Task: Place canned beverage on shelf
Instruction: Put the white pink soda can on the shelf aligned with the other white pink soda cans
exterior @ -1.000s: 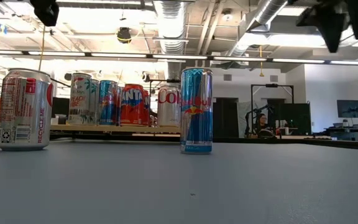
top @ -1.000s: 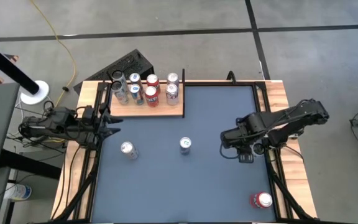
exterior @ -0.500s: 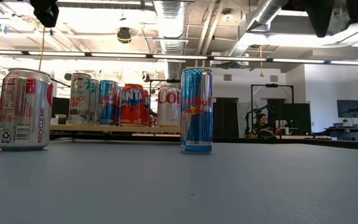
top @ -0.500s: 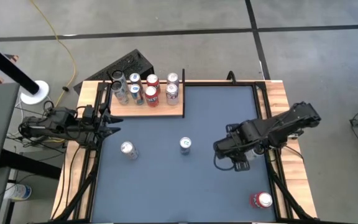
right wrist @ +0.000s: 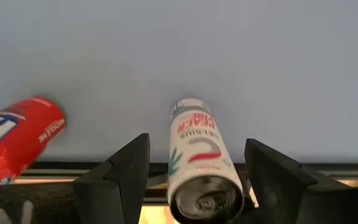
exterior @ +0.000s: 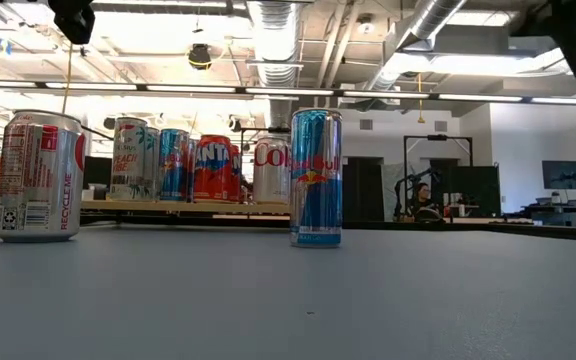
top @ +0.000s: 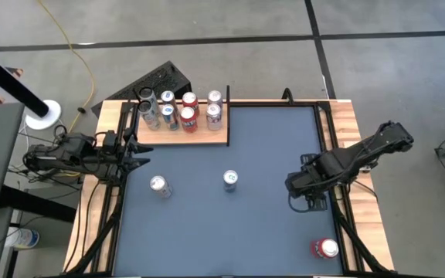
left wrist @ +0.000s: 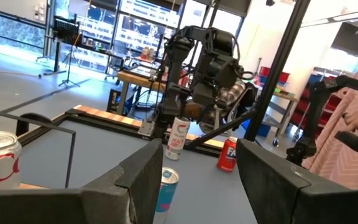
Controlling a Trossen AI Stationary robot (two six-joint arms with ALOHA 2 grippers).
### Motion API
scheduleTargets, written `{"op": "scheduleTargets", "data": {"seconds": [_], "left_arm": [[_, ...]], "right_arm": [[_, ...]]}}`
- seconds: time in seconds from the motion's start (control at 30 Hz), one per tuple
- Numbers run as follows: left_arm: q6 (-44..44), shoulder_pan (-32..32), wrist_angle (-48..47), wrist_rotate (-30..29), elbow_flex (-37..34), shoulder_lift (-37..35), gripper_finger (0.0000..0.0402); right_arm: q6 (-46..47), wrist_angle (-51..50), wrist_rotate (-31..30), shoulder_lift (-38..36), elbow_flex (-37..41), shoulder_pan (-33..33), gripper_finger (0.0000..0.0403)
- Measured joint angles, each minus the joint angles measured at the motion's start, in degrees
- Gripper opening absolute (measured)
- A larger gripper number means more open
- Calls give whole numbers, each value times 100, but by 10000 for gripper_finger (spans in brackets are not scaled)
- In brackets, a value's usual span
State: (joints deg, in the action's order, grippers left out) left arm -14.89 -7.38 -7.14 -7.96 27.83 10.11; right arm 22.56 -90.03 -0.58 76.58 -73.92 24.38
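High view, looking straight down: a blue desk (top: 222,232) edged in wood, with a dark robot arm on each side. The shelf (top: 188,137), a light wooden board on thin black posts, sits at the far left part of the desk and carries eight upright cans in two rows. One of them is a red can (top: 189,101) in the back row.

Two more cans stand upright on the bare desk. A slim blue energy-drink can (top: 230,179) is near the middle, and a silver can with red lettering (top: 157,185) is to its left, well apart from it. In the low view these two stand in front of the shelf, with the silver one (exterior: 38,176) closer to the camera than the blue one (exterior: 316,177).

The right jaws (top: 309,199) hover low by the right edge of the desk. In the right wrist view the two fingers (right wrist: 120,174) are spread apart, one on each side of a white can with red and green print (right wrist: 197,155), which sits between them; I cannot tell whether they touch it. A red can also stands upright at the near right corner of the desk.

The left jaws (top: 134,158) wait at the left edge of the desk beside the shelf, fingers (left wrist: 145,177) apart and holding nothing.
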Motion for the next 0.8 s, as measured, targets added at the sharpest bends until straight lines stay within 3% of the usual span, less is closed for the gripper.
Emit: {"op": "scheduleTargets", "data": {"seconds": [0.47, 0.8], "left_arm": [[-45, 0, -122, -44, 0, 1, 191], [-48, 0, -122, -46, 0, 1, 191]], "right_arm": [[311, 5, 229, -550, 721, -121, 249], [650, 8, 208, -970, 794, -166, 249]]}}
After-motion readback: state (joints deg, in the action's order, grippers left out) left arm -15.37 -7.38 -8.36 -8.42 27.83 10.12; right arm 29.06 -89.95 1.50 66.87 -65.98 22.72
